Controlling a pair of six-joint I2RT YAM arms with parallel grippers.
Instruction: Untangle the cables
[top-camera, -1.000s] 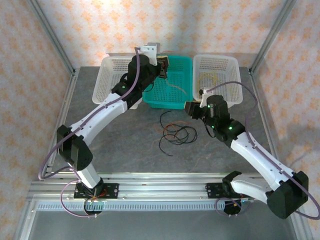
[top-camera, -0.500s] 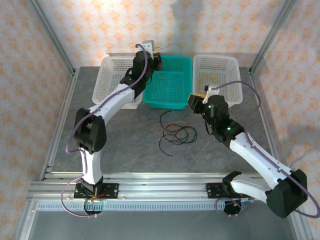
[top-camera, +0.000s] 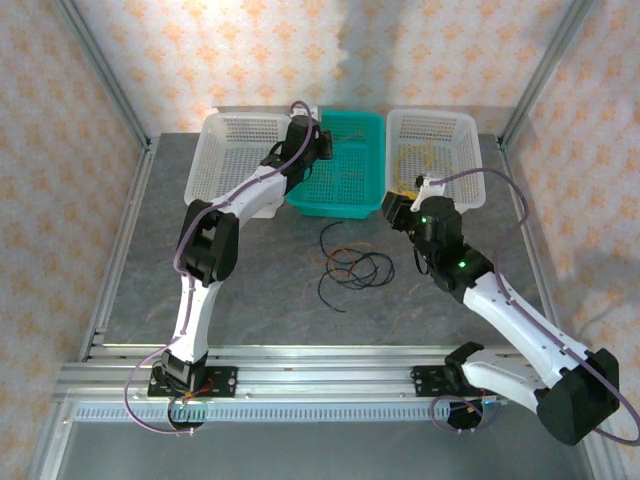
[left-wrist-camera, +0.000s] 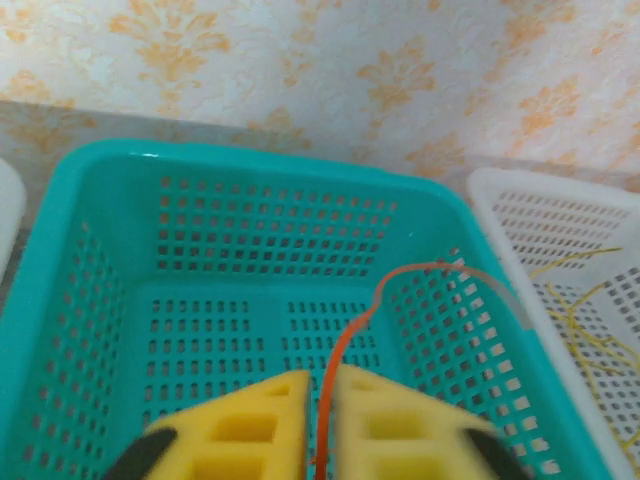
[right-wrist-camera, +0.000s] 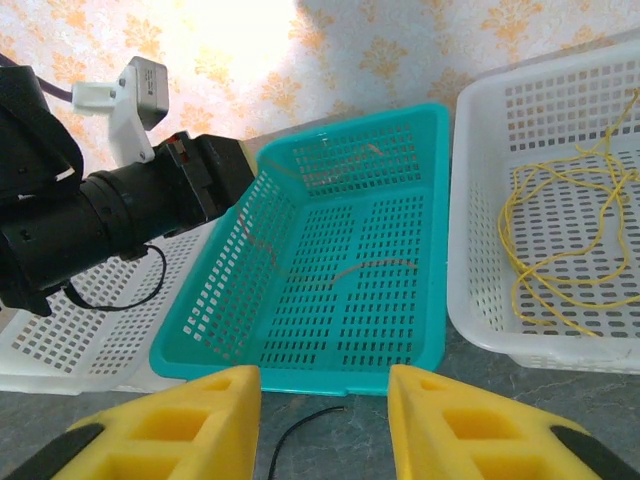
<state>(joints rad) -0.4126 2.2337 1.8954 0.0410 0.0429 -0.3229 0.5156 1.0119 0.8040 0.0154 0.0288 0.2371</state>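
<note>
Seen from my remote desk: the grey table lies open on its left half and along the near edge, with room for either arm to sweep. A tangle of cables sits mid-table, just before the teal basket. Three baskets crowd the far edge side by side, the left white basket, the teal one and the right white basket, with no lane between them. My left arm reaches across the left white basket's corner to the teal rim, barring that approach. My right arm crosses the table's right side. Metal posts and a papered wall close the back.
</note>
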